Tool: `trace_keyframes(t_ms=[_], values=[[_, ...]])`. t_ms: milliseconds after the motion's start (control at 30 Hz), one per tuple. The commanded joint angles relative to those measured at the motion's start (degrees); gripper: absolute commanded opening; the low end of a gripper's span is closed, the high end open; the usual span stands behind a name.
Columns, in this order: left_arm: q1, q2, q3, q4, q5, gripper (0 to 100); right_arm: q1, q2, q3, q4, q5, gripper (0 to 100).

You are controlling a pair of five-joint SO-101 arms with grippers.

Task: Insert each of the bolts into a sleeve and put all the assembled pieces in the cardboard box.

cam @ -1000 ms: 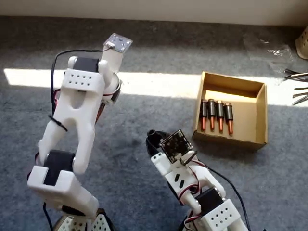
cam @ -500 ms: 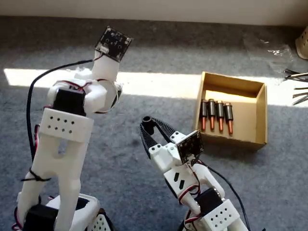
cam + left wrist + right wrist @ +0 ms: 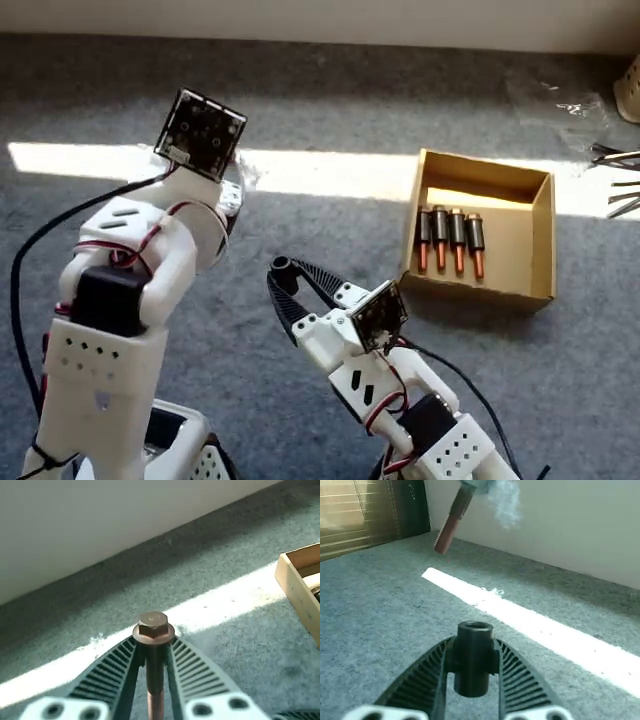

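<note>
- High view, step in hand: judged to be the mating of a fifth pair. Four assembled pieces (image 3: pixel 449 240) lie side by side in the cardboard box (image 3: pixel 545 235), right of centre, and each arm holds one loose part.
- Tool, left gripper (image 3: pixel 154 642): clamped on the shank of a copper-coloured bolt (image 3: pixel 154 630), with the hexagonal head just past the fingertips.
- Tool, right gripper (image 3: pixel 473 645): closed round a dark sleeve (image 3: pixel 472 655), with the open bore facing up, crosswise to the fingers. In the high view it sits at lower centre, above the grey carpet (image 3: pixel 560 400).
- Pose, left arm (image 3: pixel 130 290): raised at the left of the high view, with the wrist camera board (image 3: pixel 200 135) at upper left beside the sunlit strip (image 3: pixel 330 172).
- Pose, right arm (image 3: pixel 400 400): low at bottom centre, with the forearm slanting toward upper left and the gripper pointing toward the left arm.
- Relation of parts: the right wrist view shows the bolt's threaded end in the air, tilted, well apart from the sleeve and not in line with its bore.
- Next move, as a judgement: bring the threaded tip to the sleeve mouth, square the two axes, then push the bolt through. A skewed approach would likely catch on the rim.
- Remaining, as a judgement: the joined piece must then go into the box beside the four.
</note>
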Motion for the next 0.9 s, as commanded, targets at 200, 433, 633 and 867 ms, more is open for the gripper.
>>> trace_keyframes(t_ms=[200, 433, 633, 867], values=[[10.7, -16.3, 6.6, -1.8, 5.6, 1, -0.7, -0.6, 5.1, -1.7, -0.4, 0.4], [10.9, -23.3, 11.9, -6.5, 5.8, 1, -0.9, -0.6, 5.1, -2.0, -0.6, 0.4], [11.0, -28.8, 20.9, -15.7, 6.1, 1, -0.7, -0.6, 5.1, -2.1, -0.7, 0.4], [10.7, -31.4, 26.9, -22.9, 18.4, 1, -0.7, -0.6, 5.3, -5.4, -0.6, 0.4]])
